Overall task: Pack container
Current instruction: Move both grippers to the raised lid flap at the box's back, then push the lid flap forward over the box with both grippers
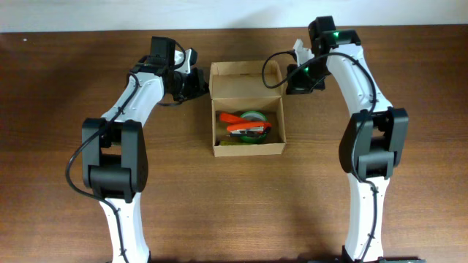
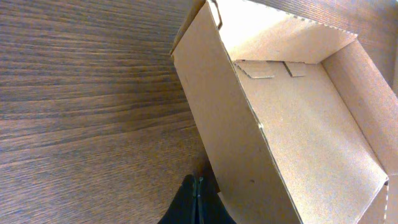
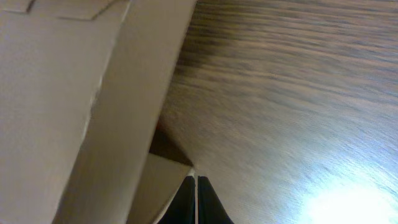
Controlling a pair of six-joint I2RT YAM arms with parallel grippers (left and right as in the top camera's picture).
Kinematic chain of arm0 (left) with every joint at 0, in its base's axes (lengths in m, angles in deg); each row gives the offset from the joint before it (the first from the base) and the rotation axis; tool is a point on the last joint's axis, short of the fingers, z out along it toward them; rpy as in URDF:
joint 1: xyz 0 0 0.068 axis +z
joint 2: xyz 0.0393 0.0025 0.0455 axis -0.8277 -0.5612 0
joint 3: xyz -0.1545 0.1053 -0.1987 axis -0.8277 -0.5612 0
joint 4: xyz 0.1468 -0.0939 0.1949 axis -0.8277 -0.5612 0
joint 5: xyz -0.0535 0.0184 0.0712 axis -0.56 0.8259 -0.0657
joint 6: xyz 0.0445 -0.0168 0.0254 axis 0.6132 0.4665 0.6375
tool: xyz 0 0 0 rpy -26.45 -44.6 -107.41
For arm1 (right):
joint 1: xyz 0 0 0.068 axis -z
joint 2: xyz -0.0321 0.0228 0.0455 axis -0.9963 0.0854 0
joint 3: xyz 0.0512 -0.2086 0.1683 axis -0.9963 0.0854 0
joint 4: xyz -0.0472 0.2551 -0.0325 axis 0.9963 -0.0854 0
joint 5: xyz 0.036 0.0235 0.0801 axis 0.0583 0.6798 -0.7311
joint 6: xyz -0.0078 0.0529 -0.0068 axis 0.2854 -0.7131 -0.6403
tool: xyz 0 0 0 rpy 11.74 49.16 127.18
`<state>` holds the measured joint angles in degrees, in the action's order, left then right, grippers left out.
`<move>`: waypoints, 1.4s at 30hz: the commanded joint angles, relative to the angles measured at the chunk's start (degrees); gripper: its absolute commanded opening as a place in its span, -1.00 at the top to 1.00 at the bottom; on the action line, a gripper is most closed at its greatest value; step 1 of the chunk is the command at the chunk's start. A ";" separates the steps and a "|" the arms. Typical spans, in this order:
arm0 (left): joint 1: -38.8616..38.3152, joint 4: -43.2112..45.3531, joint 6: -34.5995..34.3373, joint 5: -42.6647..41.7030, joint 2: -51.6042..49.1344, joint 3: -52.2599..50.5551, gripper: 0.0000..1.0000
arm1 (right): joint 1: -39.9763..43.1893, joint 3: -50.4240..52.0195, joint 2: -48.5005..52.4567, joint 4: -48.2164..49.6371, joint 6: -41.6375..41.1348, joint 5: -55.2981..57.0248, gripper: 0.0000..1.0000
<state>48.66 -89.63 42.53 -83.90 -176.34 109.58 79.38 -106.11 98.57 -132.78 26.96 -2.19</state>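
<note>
The container (image 1: 245,82) is set on the worktop (image 1: 66,80) with its lid flap open. The left end effector (image 2: 196,198) and right end effector (image 3: 196,198) are clenched empty beside it.

Table (image 1: 58,88): dark brown wood, grain running left to right, with a glare patch in the right wrist view. One item rests directly on it: a tan cardboard box (image 1: 247,109), central, toward the far edge, lid flap open.
</note>
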 commanded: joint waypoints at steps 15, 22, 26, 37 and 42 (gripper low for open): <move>4.59 5.01 -0.46 -15.63 -4.68 1.11 0.97 | 8.07 -0.48 4.94 3.54 -1.33 -25.35 0.92; 5.64 8.79 -2.12 -27.19 -9.66 1.11 0.97 | 10.67 -0.44 6.21 5.03 -2.62 -30.84 0.92; 5.42 9.77 -3.21 -29.64 -12.02 1.11 0.97 | 10.62 -0.35 7.43 5.49 -4.20 -32.50 0.93; 5.11 9.84 -3.17 -30.75 -12.31 1.11 0.97 | 9.73 -0.15 12.33 6.49 -7.15 -38.69 0.92; 4.50 12.94 -4.17 -33.51 -12.31 1.11 0.97 | 7.91 -0.15 12.33 7.13 -7.15 -39.08 0.92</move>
<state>53.73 -78.00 39.71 -114.11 -188.18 109.82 88.76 -106.11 110.85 -125.81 19.92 -38.80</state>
